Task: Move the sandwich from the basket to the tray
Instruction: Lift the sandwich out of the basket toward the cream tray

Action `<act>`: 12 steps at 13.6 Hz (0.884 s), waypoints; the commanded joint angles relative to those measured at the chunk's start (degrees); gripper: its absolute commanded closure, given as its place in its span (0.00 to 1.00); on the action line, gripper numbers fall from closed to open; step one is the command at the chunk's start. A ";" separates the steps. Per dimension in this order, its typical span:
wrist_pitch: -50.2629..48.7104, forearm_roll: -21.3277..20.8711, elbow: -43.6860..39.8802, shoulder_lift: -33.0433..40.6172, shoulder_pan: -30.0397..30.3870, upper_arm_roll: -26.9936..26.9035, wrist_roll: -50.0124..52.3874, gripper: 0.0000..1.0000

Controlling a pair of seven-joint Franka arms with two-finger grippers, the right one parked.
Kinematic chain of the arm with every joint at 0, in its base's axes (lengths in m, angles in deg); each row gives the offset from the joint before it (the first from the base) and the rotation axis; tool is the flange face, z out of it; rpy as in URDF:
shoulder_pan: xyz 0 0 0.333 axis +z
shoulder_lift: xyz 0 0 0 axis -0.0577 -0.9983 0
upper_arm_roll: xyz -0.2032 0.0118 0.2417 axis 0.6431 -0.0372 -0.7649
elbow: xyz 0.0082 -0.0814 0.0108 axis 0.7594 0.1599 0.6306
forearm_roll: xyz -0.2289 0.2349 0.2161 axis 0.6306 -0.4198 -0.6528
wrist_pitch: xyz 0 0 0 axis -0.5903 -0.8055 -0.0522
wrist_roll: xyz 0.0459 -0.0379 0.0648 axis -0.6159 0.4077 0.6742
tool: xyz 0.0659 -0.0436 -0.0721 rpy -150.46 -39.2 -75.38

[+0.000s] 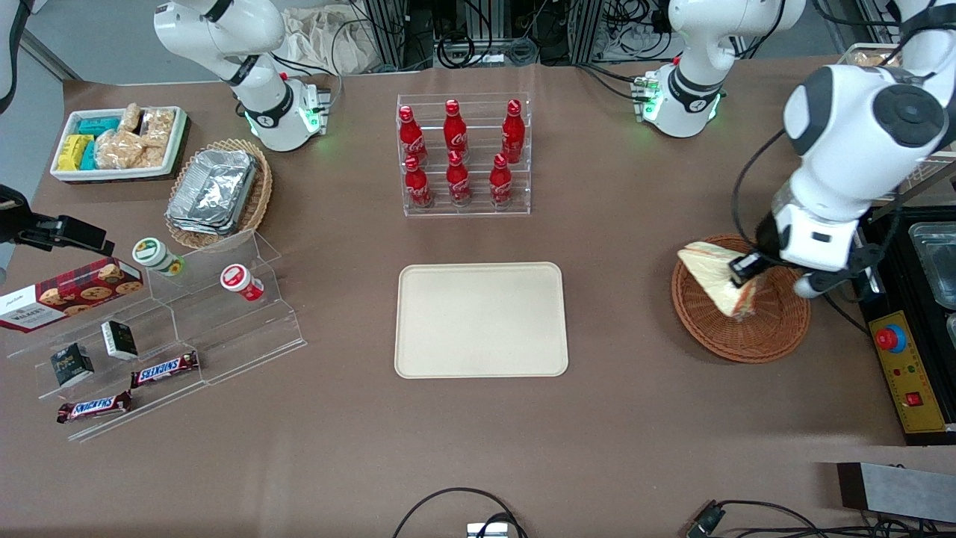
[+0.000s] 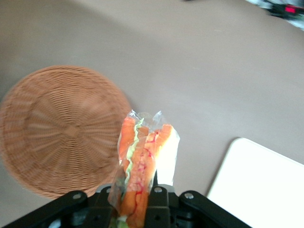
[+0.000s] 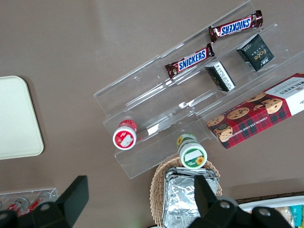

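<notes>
Above the round woven basket (image 1: 747, 329), hand (image 1: 747, 267) clamped on plastic-wrapped triangular sandwich (image 1: 718, 278), flat smooth tray (image 1: 481, 320) well apart

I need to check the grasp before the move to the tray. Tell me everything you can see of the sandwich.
The triangular white-bread sandwich wedge, in clear crinkled plastic wrap, shows orange, red and pale green filling layers along its cut edge. The left arm's black gripper is shut on it, the fingers pressing its bread faces. It hangs tilted above the round reddish-brown wicker basket, apparently lifted clear of it. The cream rectangular plastic tray lies apart, toward the table's middle.
</notes>
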 commanded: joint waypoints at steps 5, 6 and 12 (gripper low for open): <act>-1.56 -6.16 -12.18 -10.75 0.12 10.60 0.13 1.00; -1.56 -7.83 -13.15 -12.33 0.12 12.10 0.13 1.00; -1.47 -14.26 -19.48 -19.98 -7.60 13.78 0.05 1.00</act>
